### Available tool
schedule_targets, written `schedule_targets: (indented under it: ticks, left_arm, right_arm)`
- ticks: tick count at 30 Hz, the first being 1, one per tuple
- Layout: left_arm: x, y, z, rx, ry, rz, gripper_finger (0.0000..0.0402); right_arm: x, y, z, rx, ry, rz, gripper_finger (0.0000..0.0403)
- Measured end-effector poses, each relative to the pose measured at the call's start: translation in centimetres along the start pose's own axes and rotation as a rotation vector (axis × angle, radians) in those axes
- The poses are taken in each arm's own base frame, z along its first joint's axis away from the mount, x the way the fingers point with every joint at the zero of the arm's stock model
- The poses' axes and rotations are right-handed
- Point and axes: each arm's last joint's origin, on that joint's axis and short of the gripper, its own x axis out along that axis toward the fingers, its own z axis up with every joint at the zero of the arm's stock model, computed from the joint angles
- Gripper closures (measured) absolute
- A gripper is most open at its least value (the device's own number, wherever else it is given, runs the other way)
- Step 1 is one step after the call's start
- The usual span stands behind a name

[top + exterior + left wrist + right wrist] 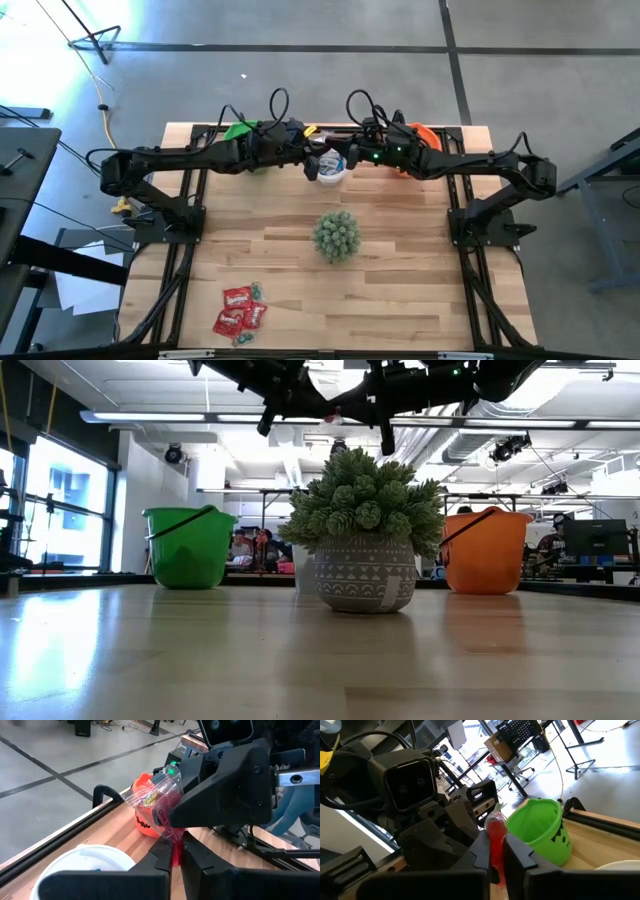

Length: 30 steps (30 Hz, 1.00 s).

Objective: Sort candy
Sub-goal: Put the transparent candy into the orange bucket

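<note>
While both arms meet above the far edge of the table, I see my left gripper (175,860) pressed together on a red candy packet (167,817), whose lower edge runs down between the fingertips. My right gripper (496,855) is likewise pinched on the same packet (495,837), gripping its other end, so the packet is stretched between the two claws. In the left wrist view its upper part looks clear and crinkled, with the right arm's dark housing just behind it.

From the high view, the two grippers face each other right over the white cup (331,170), which sits between the green cup (240,130) and the orange cup (420,135) along the far edge. The left wrist view shows the white cup's rim (85,857) directly beneath my left fingers and the orange cup (145,822) just beyond the packet.

The rest of the candy (241,308) lies in a small pile near the front left of the table (400,290), well apart from both grippers: several red packets with a few green ones beside them. The potted spiky plant (337,235) stands at mid-table, between that pile and the cups.
</note>
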Motion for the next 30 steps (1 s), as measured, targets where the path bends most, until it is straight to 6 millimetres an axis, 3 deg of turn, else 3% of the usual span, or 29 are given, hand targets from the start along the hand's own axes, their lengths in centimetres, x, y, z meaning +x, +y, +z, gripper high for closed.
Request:
schedule_targets:
  ticks: [11,18,25,30]
  left_arm:
    - [0.0,0.1,-0.2,0.083,0.025,0.008,0.0348]
    - [0.0,0.3,-0.7,0.092,0.079,0.026,0.0326]
    - [-0.3,0.5,-1.2,0.100,0.138,0.045,0.0326]
    - [-0.4,0.7,-1.8,0.098,0.201,0.065,0.0326]
  right_arm:
    - [0.0,-0.5,0.4,-0.018,0.002,-0.007,0.0400]
    - [-1.0,-1.6,1.7,-0.030,0.001,-0.094,0.0402]
    - [-3.7,-2.8,3.3,-0.063,0.079,-0.242,0.0402]
    - [-7.5,-4.0,3.7,-0.066,0.219,-0.482,0.0402]
